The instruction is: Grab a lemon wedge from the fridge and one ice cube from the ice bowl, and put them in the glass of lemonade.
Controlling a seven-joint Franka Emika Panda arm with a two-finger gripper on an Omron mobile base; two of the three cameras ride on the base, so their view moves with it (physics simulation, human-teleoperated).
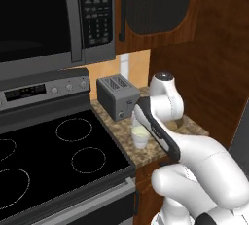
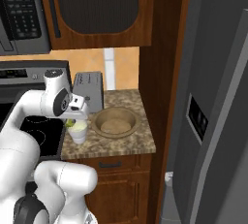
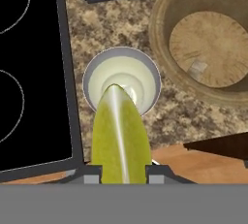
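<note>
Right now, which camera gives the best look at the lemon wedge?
The hand view: the lemon wedge is large and unobstructed, held in the gripper with its tip just overlapping the glass of lemonade. The right base view shows just a small yellow-green sliver under the hand. In the left base view the arm hides it.

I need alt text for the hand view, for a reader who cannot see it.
The claw holds a yellow-green lemon wedge with its tip just overlapping the glass of lemonade on a speckled counter. The tan ice bowl is to the right, the black stovetop to the left.
</note>
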